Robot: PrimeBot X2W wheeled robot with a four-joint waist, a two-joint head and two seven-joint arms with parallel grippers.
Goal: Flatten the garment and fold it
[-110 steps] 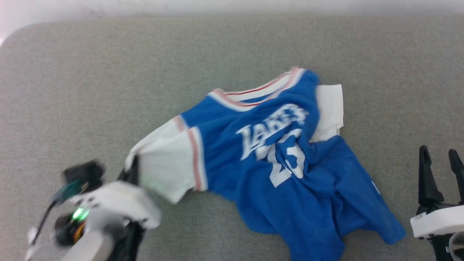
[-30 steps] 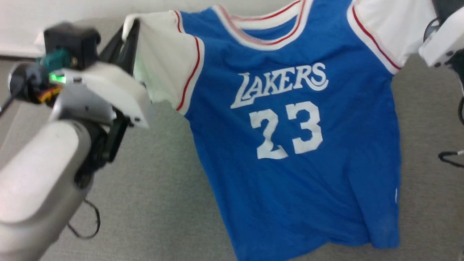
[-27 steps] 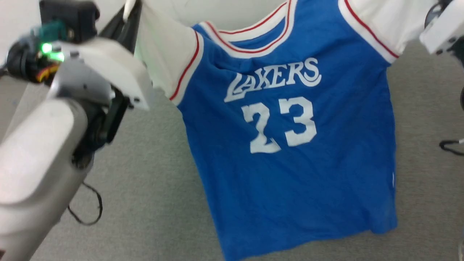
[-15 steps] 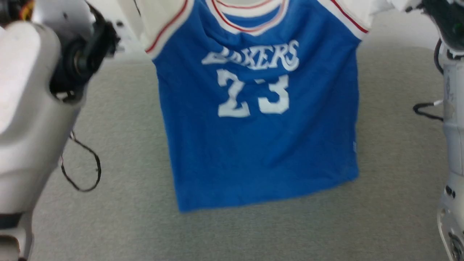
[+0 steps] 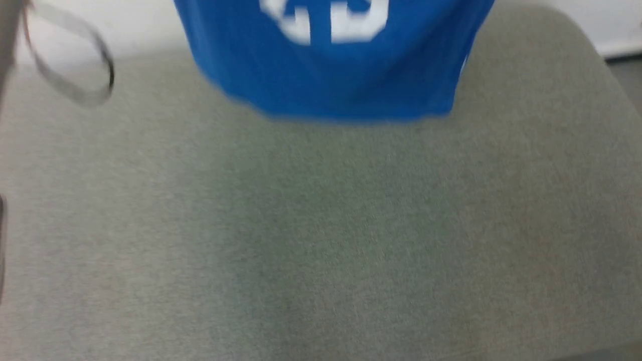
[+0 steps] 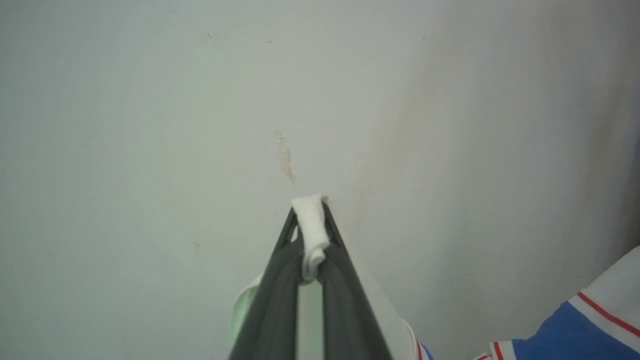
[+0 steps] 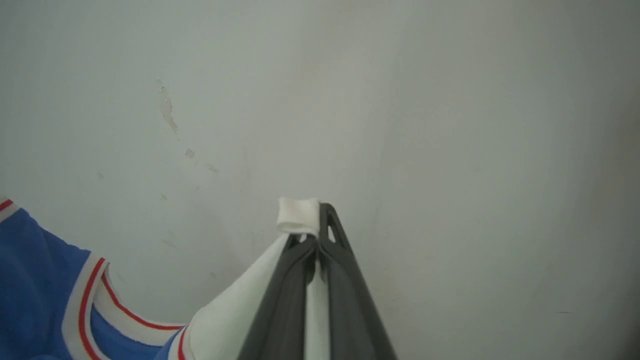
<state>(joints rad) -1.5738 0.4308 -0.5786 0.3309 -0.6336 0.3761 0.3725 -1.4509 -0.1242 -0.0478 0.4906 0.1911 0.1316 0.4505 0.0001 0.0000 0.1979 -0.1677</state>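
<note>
The garment (image 5: 331, 65), a royal-blue jersey with a white number, hangs in the air at the top of the head view, its hem just above the grey padded table (image 5: 321, 225). In the left wrist view my left gripper (image 6: 310, 220) is shut on a pinch of the garment's white sleeve (image 6: 311, 230), with blue cloth and red-and-white trim (image 6: 595, 320) at the lower right. In the right wrist view my right gripper (image 7: 310, 220) is shut on the other white sleeve (image 7: 297, 215), and the striped collar (image 7: 85, 295) hangs at the lower left.
A pale wall (image 6: 200, 100) stands close in front of both wrist cameras. A blurred loop of dark cable (image 5: 75, 65) hangs at the upper left of the head view. The table's rounded far right corner (image 5: 577, 30) meets a white wall.
Both arms have lifted the garment higher, out of the top of the head view, and the head camera has tilted down onto the table. The hem has risen off the table.
</note>
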